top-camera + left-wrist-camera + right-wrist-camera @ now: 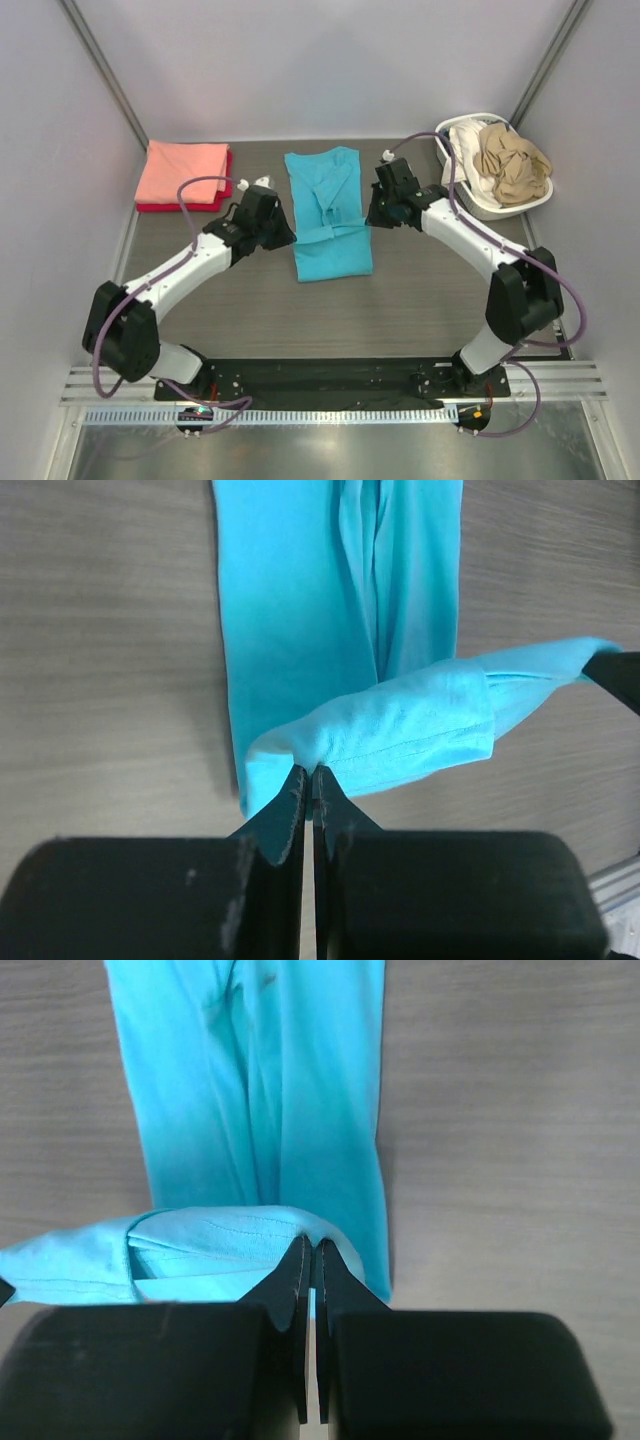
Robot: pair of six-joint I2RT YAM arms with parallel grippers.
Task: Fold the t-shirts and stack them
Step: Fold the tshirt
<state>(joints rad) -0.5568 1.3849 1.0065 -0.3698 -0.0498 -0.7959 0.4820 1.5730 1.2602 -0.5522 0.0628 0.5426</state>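
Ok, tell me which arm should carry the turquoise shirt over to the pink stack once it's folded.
Probably left. Both grippers are shut on the turquoise shirt, but the pink stack lies far left, nearer the left gripper; the right gripper sits across the shirt, near the basket.

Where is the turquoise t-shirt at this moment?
In the top view the turquoise t-shirt lies in the middle, between the left gripper and right gripper, each shut on its edge.
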